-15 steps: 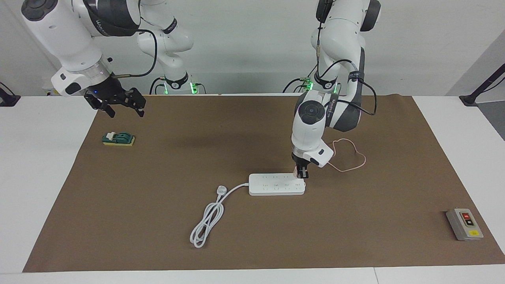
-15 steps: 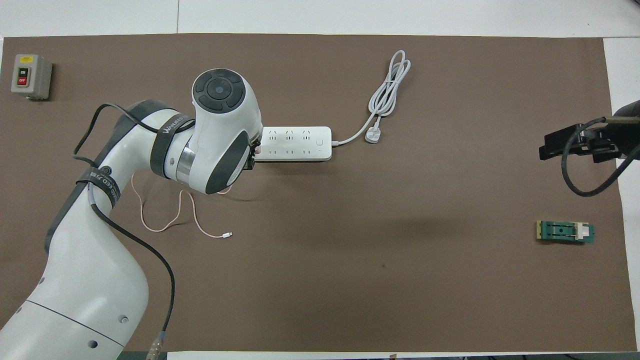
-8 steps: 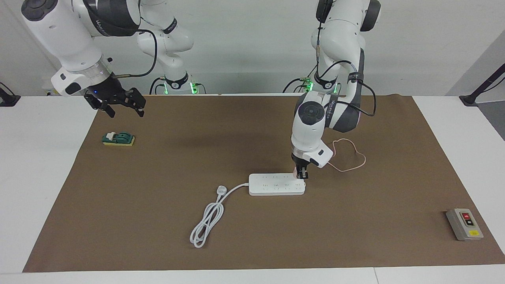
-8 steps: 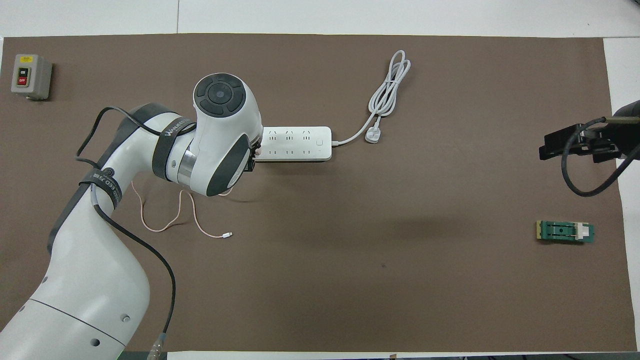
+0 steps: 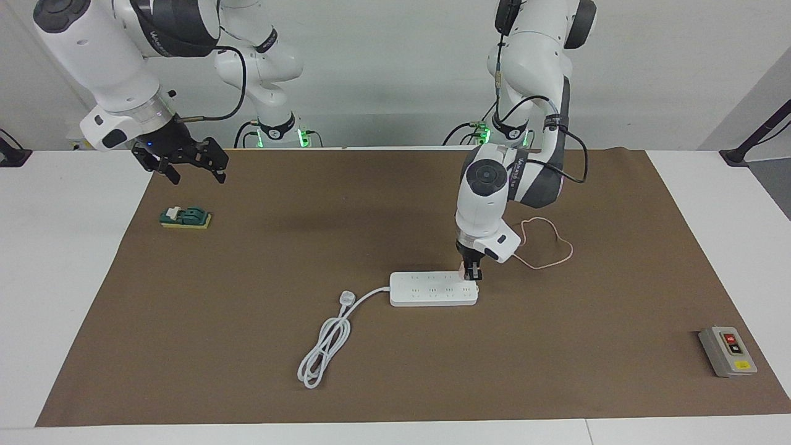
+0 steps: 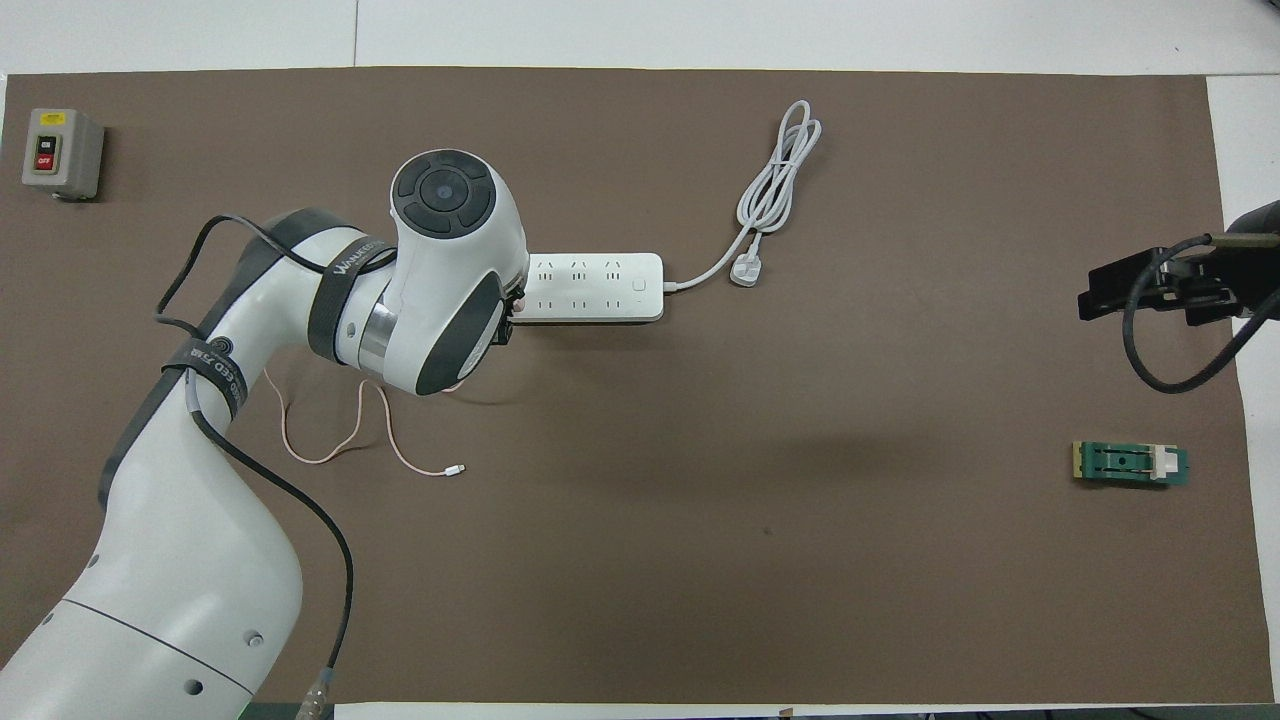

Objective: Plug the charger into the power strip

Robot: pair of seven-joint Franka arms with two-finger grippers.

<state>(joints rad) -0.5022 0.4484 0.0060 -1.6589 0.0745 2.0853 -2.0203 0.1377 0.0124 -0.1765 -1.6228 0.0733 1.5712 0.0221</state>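
**Desk inventory: charger at power strip**

- Long flat white power strip, mid-desk on the brown mat; thick white cord coiled farther from the robots.
- Small pale pink charger, at the strip's end toward the left arm; its thin pink cable loops nearer the robots.
- Left gripper: fingers pinching the charger.
- Right gripper: waits, fingers spread, above the green and yellow block.
- Grey switch box: red button reads "OFF".
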